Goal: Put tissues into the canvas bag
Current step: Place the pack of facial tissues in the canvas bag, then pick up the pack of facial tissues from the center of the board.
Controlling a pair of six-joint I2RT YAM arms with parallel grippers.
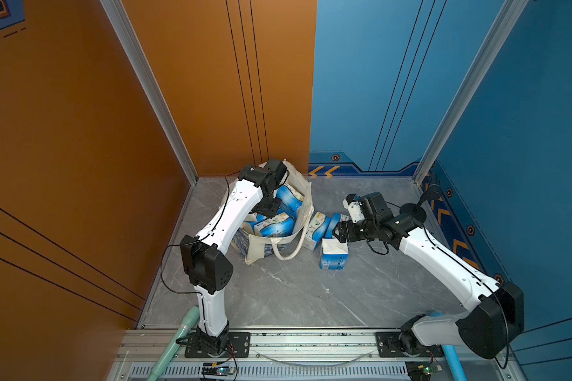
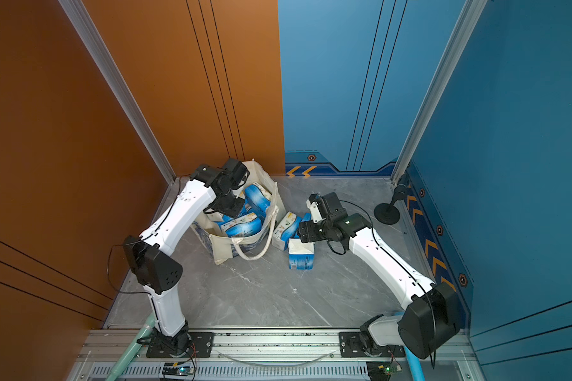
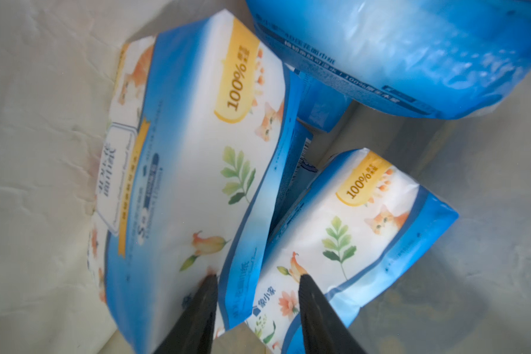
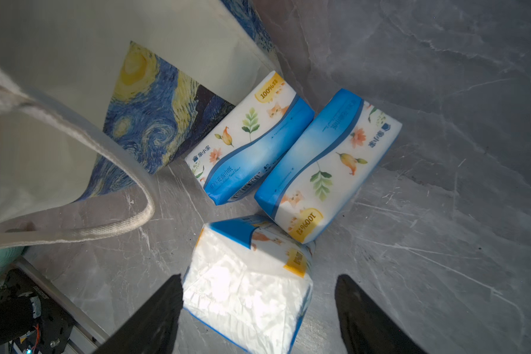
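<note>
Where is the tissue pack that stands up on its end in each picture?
In a top view: the upright pack stands just right of the canvas bag.
In a top view: same place, right of the bag.
Left wrist: not in it.
Right wrist: the nearest pack, white end toward the camera.
Shared landmark: the canvas bag, its lining or its print.

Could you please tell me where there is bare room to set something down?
Free: the grey table between the canvas bag and the front rail; the far strip by the black stand. Crowded: three packs beside the bag, at the right hand.
</note>
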